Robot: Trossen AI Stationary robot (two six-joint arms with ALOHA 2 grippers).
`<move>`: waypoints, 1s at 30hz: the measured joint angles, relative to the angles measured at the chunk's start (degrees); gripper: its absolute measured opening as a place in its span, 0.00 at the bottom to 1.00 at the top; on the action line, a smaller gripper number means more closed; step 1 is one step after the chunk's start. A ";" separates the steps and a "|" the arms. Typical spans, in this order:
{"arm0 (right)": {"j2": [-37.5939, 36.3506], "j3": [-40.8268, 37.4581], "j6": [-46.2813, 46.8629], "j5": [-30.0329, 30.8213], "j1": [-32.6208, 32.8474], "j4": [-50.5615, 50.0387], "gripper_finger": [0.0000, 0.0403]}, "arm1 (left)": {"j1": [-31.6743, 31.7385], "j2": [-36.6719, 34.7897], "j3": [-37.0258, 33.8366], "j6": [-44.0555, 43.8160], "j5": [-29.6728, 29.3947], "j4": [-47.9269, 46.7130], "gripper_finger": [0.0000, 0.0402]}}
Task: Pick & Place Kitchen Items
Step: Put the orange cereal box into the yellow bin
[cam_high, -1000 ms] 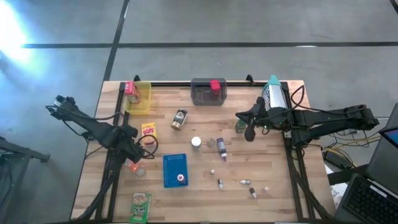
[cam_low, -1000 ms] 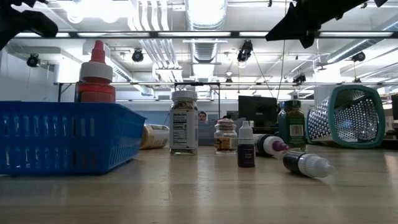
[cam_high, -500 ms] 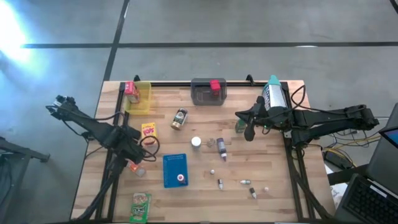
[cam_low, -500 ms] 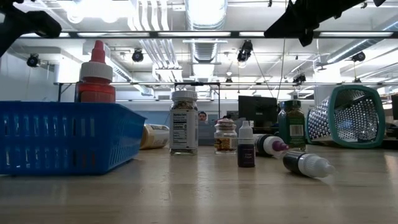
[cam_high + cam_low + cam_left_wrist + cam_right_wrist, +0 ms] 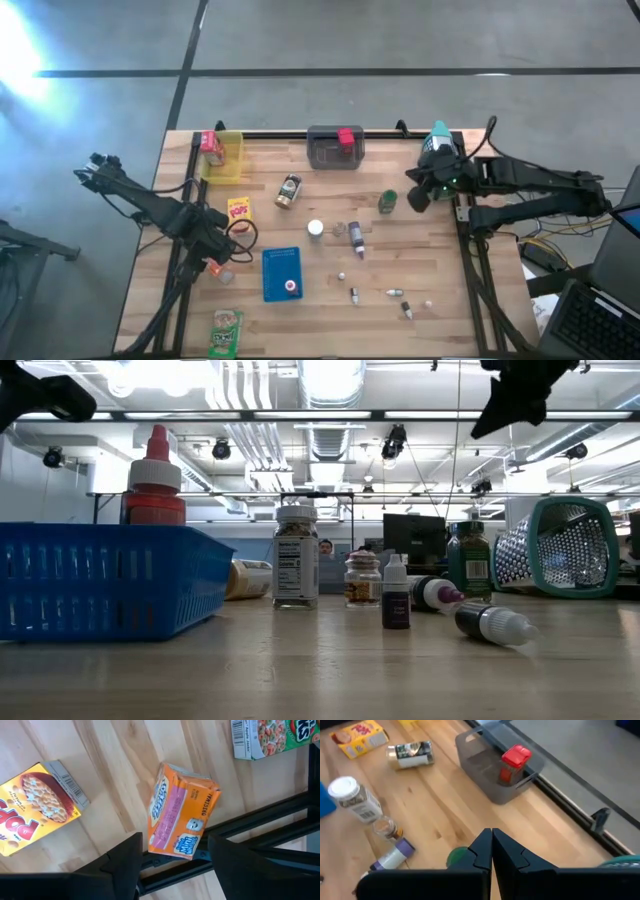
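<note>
My left gripper point(image 5: 213, 262) hangs near the table's left side, pointing down, and is part open above a small orange-and-pink cereal box point(image 5: 182, 810). My right gripper point(image 5: 415, 197) is shut and raised over the table's right side, holding nothing. A green-lidded jar point(image 5: 388, 202) stands just left of it. Loose on the wood are a yellow Pops box point(image 5: 238, 210), a jar on its side point(image 5: 289, 190), a white-capped jar point(image 5: 315, 229), a purple-capped bottle point(image 5: 355, 238) and several tiny bottles point(image 5: 395, 293). A green cereal box point(image 5: 227, 335) lies at the near left. My left gripper point(image 5: 175, 845) has nothing between its two fingers. The fingers come from above, pointing down. The box shows its printed face up, tilted, and rests on the table.
A yellow bin point(image 5: 222, 157) and a grey bin point(image 5: 335, 148) holding a red item stand along the far edge. A teal-rimmed metal grater point(image 5: 438, 150) lies at the far right. A blue tray point(image 5: 282, 273) holds a red-topped bottle. Black frame bars point(image 5: 178, 290) run along the left side.
My right gripper, still shut, has drawn back from the green-lidded jar toward the table's right edge and tipped up. The jar now stands uncovered where it was.
</note>
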 joint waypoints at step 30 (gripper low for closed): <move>-0.14 12.81 -15.83 -0.07 -1.39 -2.59 0.02 | 0.07 0.00 0.00 -4.54 -0.51 0.00 0.55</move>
